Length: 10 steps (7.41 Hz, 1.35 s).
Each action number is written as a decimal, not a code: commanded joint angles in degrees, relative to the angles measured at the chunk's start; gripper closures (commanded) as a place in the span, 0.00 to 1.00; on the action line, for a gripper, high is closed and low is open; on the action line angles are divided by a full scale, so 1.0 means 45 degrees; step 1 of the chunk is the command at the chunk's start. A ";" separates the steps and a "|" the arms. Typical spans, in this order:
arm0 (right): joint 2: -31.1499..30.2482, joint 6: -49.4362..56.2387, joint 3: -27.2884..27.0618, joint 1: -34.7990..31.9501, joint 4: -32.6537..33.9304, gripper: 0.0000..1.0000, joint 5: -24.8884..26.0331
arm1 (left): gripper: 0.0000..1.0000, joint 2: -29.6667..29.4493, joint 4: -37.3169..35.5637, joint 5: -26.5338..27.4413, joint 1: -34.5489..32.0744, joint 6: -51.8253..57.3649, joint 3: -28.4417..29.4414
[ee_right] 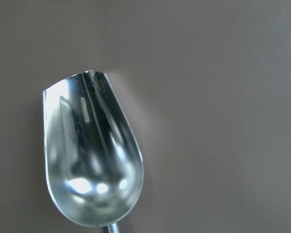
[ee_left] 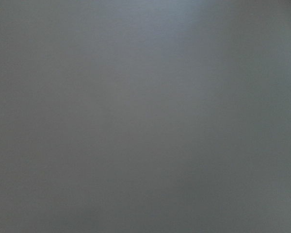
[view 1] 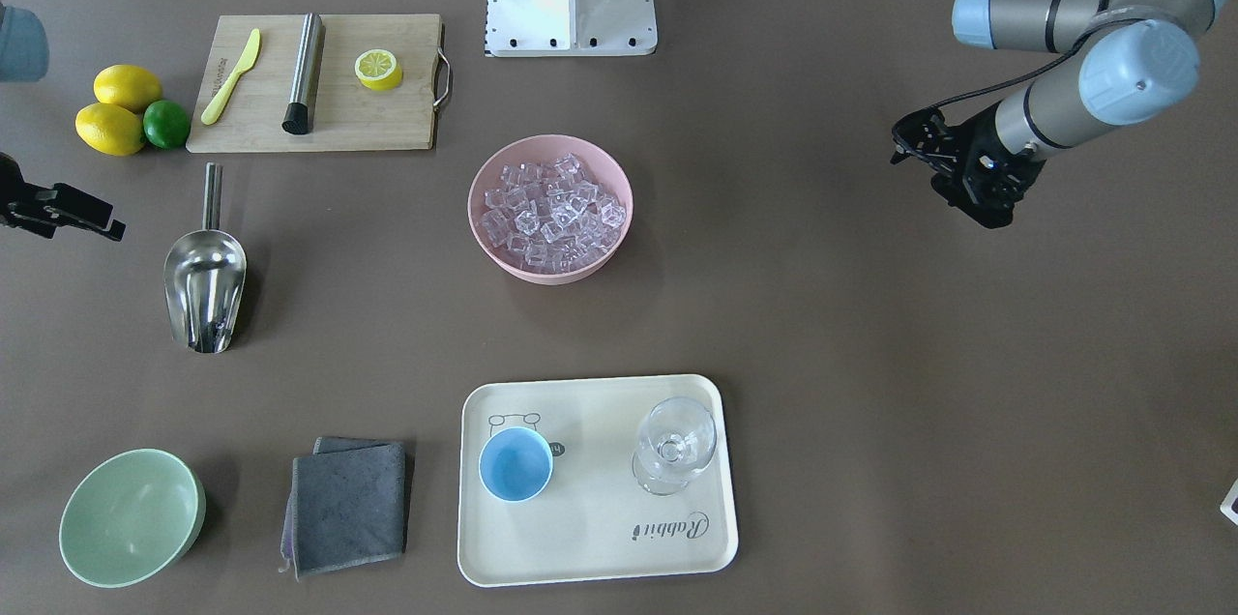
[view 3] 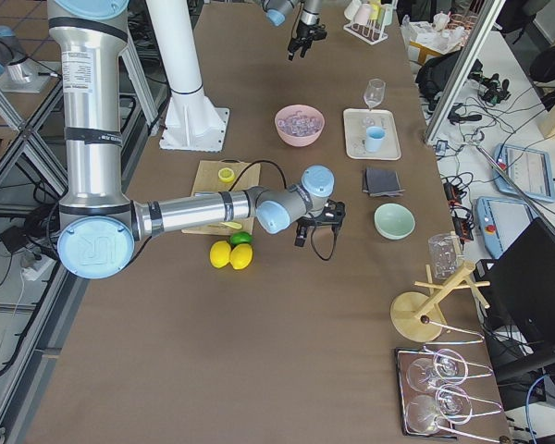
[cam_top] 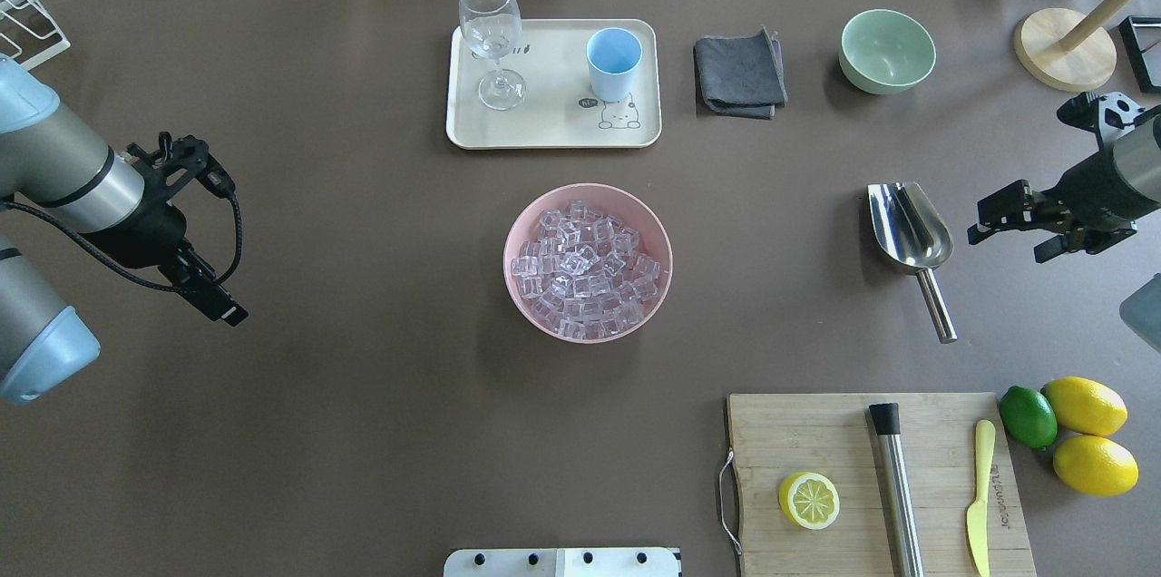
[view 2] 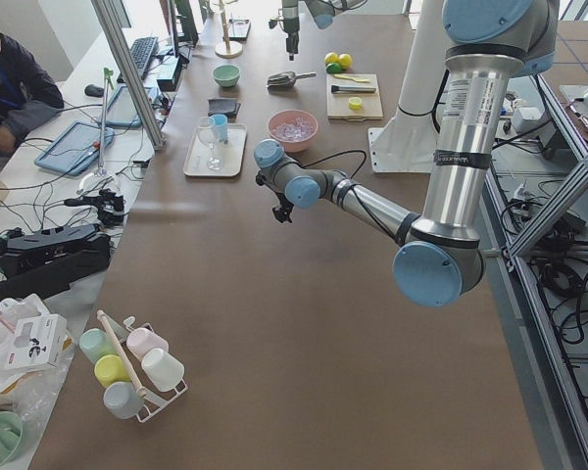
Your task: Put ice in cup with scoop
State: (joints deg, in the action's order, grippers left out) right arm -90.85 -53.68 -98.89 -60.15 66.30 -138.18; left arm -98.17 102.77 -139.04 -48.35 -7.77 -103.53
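- Nearest to us is the scoop [cam_top: 907, 228]. It lies empty and flat on the tabletop [cam_top: 363, 396] on our right side, mouth pointing away and handle [cam_top: 936, 309] pointing back at us.
- It's polished metal, so we'd guess stiff, fairly light and slick. The short round handle is the spot to grab, pinched across from above. The curved trough would probably slip out.
- The right claw [cam_top: 1002, 248] hangs just beside the scoop on its outer side, not touching it, with the forearm coming in roughly level. Its jaws look spread and hold nothing. Its wrist camera looks down into the trough, so we reckon it's not lined up on the handle yet.
- Mid-tabletop is the ice [cam_top: 585, 268], heaped in a pink bowl [cam_top: 513, 261]. The cubes are loose and glassy, likely slippery and keen to roll off a tilted scoop.
- The left claw [cam_top: 227, 250] sits well off to the left over bare tabletop, jaws apparently apart and empty.
- Farthest out, the cup [cam_top: 612, 64] stands upright and empty on a tray [cam_top: 544, 131], near a stemmed glass [cam_top: 492, 33]. It looks light and narrow-mouthed next to the scoop, so pouring could nudge it or spill.
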 commanded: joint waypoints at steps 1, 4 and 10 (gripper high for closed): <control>0.0052 -0.1098 -0.1126 0.1406 0.0555 0.00 0.0275 | 0.01 -0.0079 0.1498 0.0076 0.0839 0.0009 -0.0407; -0.0064 -0.0825 -0.1696 0.2856 0.1594 0.00 0.1837 | 0.01 -0.1129 0.1518 0.0779 0.1676 0.0087 -0.0277; 0.0228 0.0797 -0.1579 0.3346 0.2708 0.01 0.2777 | 0.01 -0.2715 0.6475 0.3373 0.3320 0.0165 0.1541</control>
State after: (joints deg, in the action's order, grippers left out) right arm -90.31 -50.32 -106.15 -45.57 78.30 -125.97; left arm -108.96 126.93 -128.60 -35.48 -7.16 -98.23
